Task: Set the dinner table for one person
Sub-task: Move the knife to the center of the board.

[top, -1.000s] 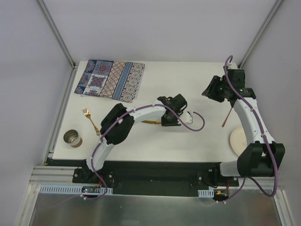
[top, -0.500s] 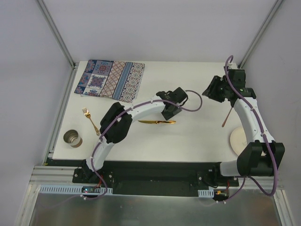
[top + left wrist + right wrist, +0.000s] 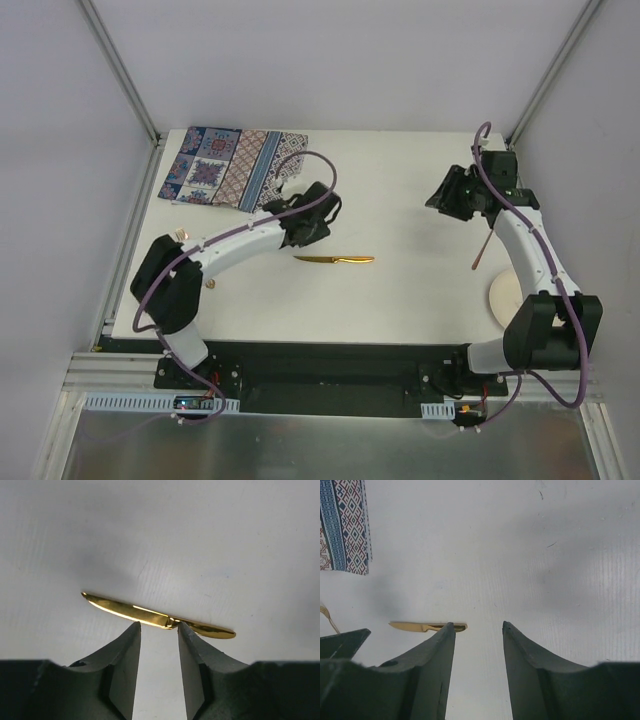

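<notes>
A gold knife (image 3: 334, 260) lies flat on the white dinner table (image 3: 420, 290), free of both grippers. My left gripper (image 3: 308, 232) hovers just behind it, near the corner of the patterned placemat (image 3: 235, 168). In the left wrist view the knife (image 3: 155, 616) lies crosswise just beyond the fingertips (image 3: 134, 629), and the left gripper (image 3: 159, 626) is open with only bare table between its jaws. My right gripper (image 3: 447, 198) hangs over the table's right half, and in its own view it (image 3: 478, 625) is open and empty, with the knife (image 3: 427, 627) off to its left.
A pale plate (image 3: 503, 296) sits at the right edge, partly behind the right arm. A thin brown stick-like utensil (image 3: 482, 250) lies beside it. The left arm's elbow (image 3: 170, 285) covers the front left of the table. Gold fork tines (image 3: 327, 615) show at the right wrist view's left edge.
The left gripper lifted off the knife, leaving it on the table, and moved left toward the placemat. Its elbow swung left over the fork and tin. The right arm barely moved.
</notes>
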Controlling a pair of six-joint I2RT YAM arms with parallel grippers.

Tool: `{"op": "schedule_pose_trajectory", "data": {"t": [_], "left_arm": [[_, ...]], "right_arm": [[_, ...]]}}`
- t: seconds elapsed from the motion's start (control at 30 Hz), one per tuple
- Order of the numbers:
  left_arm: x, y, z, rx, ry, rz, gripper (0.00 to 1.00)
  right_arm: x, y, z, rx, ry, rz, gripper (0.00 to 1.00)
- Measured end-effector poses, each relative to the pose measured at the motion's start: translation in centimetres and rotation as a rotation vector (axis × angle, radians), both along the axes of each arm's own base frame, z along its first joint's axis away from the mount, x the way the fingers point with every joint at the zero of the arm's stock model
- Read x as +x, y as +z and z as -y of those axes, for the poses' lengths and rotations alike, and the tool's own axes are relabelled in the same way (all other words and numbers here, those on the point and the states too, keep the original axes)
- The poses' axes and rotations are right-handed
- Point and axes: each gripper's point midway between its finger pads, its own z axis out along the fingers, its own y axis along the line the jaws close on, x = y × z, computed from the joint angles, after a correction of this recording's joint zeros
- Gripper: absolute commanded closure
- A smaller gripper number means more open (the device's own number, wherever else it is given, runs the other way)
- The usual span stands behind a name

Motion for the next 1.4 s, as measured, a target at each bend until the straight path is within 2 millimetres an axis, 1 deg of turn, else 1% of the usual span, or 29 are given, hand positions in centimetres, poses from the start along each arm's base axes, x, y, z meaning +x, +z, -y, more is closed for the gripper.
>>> {"op": "schedule_pose_trajectory", "data": {"t": [0.03,0.1,0.13,0.2,0.27,0.37,0.43,0.5,0.63,0.73,0.87,0.93,1.0,1.1,1.2,1.3,1.4], "left_arm": [[-0.5,-0.3,0.2,-0.064,0.052,0.006,0.62],[-1.4,-1.5,0.5,-0.166,0.127,-0.004,0.6],[-1.7,-2.4,1.0,-0.22,0.163,-0.014,0.58],[-1.9,-4.0,2.1,-0.314,0.223,-0.045,0.58],[-1.5,-5.1,3.6,-0.397,0.271,-0.073,0.58],[-0.4,-6.0,5.9,-0.496,0.329,-0.085,0.58],[0.2,-6.3,7.1,-0.542,0.361,-0.083,0.58],[0.5,-6.2,8.3,-0.58,0.38,-0.08,0.57],[1.2,-5.0,10.1,-0.642,0.406,-0.049,0.56],[1.4,-4.0,10.6,-0.636,0.417,-0.03,0.54],[1.8,-1.9,11.1,-0.627,0.425,0.008,0.53],[1.3,-1.7,10.9,-0.618,0.436,0.013,0.54],[0.2,-2.3,10.4,-0.596,0.453,0.0,0.55],[-1.8,-3.7,9.2,-0.547,0.492,-0.036,0.55],[-3.4,-4.9,8.2,-0.494,0.536,-0.076,0.53],[-4.5,-5.2,7.5,-0.456,0.577,-0.105,0.51],[-4.6,-4.6,7.3,-0.45,0.62,-0.116,0.5]], "right_arm": [[-0.1,-0.2,-0.1,0.005,0.002,-0.004,0.55],[-0.2,-0.5,-0.2,0.012,0.003,-0.012,0.55],[-0.3,-0.6,-0.3,0.018,0.005,-0.015,0.55],[-0.4,-0.8,-0.5,0.028,0.008,-0.019,0.55],[-0.5,-0.9,-0.6,0.037,0.008,-0.019,0.55],[-0.7,-0.8,-0.7,0.042,0.007,-0.018,0.55],[-1.0,-0.8,-0.7,0.047,0.008,-0.016,0.55],[-1.3,-0.7,-0.8,0.05,0.01,-0.012,0.55],[-1.8,-0.2,-0.9,0.055,0.011,0.0,0.54],[-2.0,0.4,-0.9,0.059,0.012,0.019,0.55],[-2.2,0.9,-0.9,0.059,0.012,0.031,0.55],[-2.4,0.8,-0.9,0.059,0.011,0.031,0.55],[-2.9,0.6,-0.8,0.058,0.01,0.028,0.55],[-3.8,0.3,-0.8,0.057,0.009,0.024,0.55],[-4.4,0.1,-0.8,0.057,0.008,0.021,0.55],[-4.8,0.0,-0.8,0.057,0.007,0.018,0.55],[-5.3,0.2,-0.8,0.059,0.005,0.024,0.55]]}}
